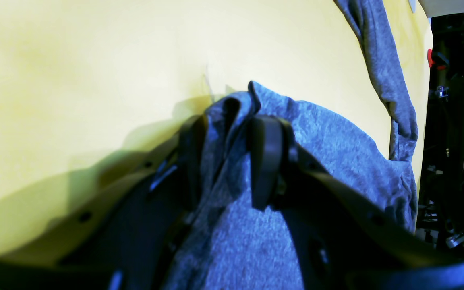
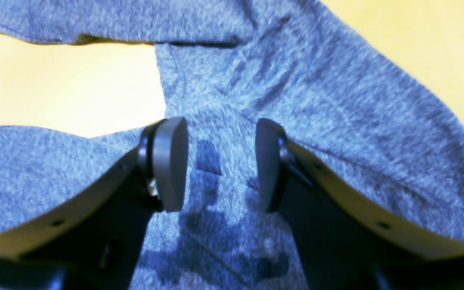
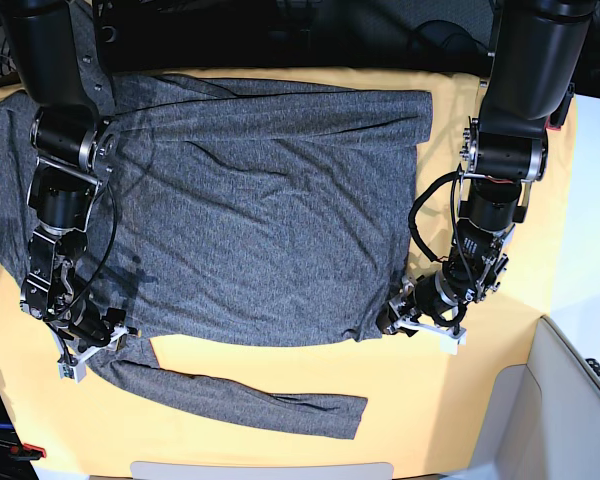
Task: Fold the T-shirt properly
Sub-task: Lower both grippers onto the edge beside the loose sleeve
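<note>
Whole work surface is covered with a plain yellow-orange table cloth (image 3: 280, 440), pretty smooth, with just a small crease or two showing in the left wrist view. It's lit bright and even, shadows are soft. Behind the far edge everything is dark, with some black cables (image 3: 430, 35) and gear you can't really make out. Bottom right there's a pale grey-white panel or furniture piece (image 3: 570, 410), and a narrow light strip (image 3: 260, 470) at the near edge. Off the cloth's edge, the left wrist view shows a small red thing (image 1: 430, 57) among dark clutter.
</note>
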`<state>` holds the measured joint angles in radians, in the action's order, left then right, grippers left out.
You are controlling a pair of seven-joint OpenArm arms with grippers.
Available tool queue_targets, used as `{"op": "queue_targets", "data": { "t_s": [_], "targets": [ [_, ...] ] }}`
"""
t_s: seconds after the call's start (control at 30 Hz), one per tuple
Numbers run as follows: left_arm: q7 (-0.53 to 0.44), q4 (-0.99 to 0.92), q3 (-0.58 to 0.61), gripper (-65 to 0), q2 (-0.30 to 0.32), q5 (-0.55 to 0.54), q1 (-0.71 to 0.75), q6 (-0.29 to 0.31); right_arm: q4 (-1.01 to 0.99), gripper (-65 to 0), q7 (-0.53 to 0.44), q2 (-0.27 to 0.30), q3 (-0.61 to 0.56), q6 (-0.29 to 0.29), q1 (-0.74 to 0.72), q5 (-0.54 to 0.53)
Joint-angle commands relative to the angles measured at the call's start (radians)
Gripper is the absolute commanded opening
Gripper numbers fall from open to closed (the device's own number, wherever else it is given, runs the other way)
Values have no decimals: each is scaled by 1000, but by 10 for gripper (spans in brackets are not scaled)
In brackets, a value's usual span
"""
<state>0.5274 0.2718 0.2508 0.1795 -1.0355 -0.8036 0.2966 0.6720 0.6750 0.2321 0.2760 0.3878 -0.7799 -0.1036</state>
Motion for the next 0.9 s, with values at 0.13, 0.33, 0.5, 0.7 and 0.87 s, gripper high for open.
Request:
{"op": "queue_targets", "data": {
  "t_s": [0.13,0.33,0.5,0.7,0.87],
  "targets": [
    [36,8,5,-455,-1,10,-21,-3,19,-382,-24,11,-1,0,-26,-8],
    [53,20,34,-425,16,10,-21,-3,19,-382,-24,11,-1,0,-20,-8],
    [125,133,137,-378,28,10,-18,-3,19,-382,-24,11,-1,0,-20,-8],
    [124,154,141,-378,31,10,-17,-3,16,-382,-24,10,-1,0,-20,-8],
    [119,154,141,-378,35,10,-15,-3,19,-382,-25,10,-1,0,-3,-8]
  ]
}}
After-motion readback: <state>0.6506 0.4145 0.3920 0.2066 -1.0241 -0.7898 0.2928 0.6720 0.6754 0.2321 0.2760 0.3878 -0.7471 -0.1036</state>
